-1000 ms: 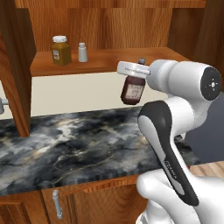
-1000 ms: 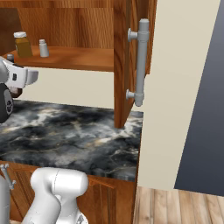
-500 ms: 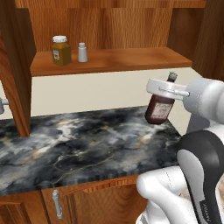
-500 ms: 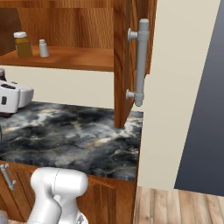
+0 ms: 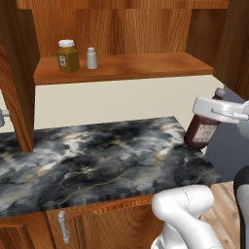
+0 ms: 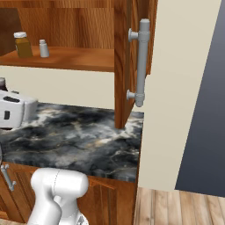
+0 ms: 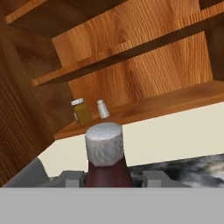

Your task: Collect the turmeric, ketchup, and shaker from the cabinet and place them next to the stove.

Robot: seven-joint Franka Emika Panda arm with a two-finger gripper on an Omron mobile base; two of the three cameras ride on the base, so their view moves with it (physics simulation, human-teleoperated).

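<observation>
- The gripper [image 5: 210,113] hangs at the right end of the marble counter [image 5: 92,160], above its right edge, and clamps the ketchup bottle [image 5: 201,131] at the neck.
- In the hand view the two grey finger tips [image 7: 71,178] sit tight against either side of the bottle's neck, just under its pale grey cap [image 7: 104,143]; the jaws are narrowed onto the bottle, not fully closed.
- The ketchup bottle hangs tilted in the left base view, its dark red body and pale label below the gripper, its base near the counter's right end; whether it touches the counter I cannot tell.
- The turmeric jar [image 5: 67,56] stands upright on the cabinet shelf [image 5: 131,68], toward its left end, white lid on top.
- The shaker [image 5: 91,58] stands upright just beside the jar, on its right, apart from it.
- The open cabinet door [image 6: 128,57] with its long grey bar handle [image 6: 140,61] shows in the right base view, right of the shelf.
</observation>
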